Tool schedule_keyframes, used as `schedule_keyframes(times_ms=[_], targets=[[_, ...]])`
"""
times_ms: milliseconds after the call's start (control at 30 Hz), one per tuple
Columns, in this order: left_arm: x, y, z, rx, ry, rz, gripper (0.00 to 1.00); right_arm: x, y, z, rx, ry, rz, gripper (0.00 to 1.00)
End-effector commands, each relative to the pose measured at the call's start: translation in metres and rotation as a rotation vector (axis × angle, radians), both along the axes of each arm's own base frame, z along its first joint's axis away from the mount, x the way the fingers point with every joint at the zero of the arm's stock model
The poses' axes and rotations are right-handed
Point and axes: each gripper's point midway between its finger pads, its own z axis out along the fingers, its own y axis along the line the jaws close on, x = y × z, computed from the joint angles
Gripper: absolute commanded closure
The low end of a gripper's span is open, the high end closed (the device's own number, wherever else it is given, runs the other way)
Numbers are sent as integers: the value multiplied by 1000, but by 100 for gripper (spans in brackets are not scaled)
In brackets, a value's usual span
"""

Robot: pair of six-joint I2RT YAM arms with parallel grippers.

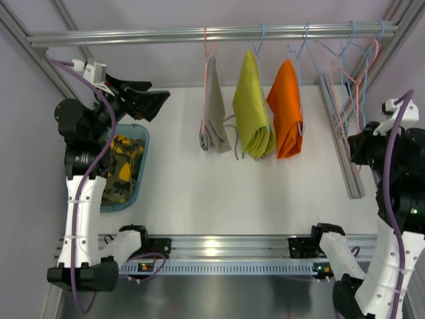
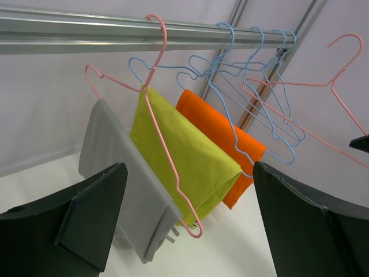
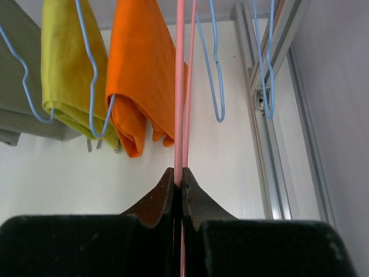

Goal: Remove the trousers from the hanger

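One camouflage pair lies in the blue basket.

Light is bright, even and diffuse, coming from overhead.

Top view: the white table is close to clipping and carries no hard-edged shadows. There is one specular hot spot on the near aluminium rail. The strip below the rail is dim.

Left wrist view: the hanging rod carries a pale highlight band. The fingers of the left gripper are matte black and slightly soft.

Right wrist view: the pink hanger blurs close to the lens. The right gripper is underexposed, with little surface detail. The orange cloth is strongly saturated and sharp.
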Motion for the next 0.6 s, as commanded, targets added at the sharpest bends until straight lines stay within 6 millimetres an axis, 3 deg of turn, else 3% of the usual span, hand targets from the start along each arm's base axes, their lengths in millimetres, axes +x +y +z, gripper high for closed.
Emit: schedule_keyframes(times_ms=[0, 167, 567], targets=[[-10, 0, 13, 21, -91, 8, 4, 30, -5, 36, -1, -126, -2, 100], [-13, 0, 10, 37, -106, 11, 4, 51, -2, 48, -3, -147, 43, 100], [-8, 1, 4, 33, -84, 12, 4, 66, -1, 75, -60, -229, 88, 100]])
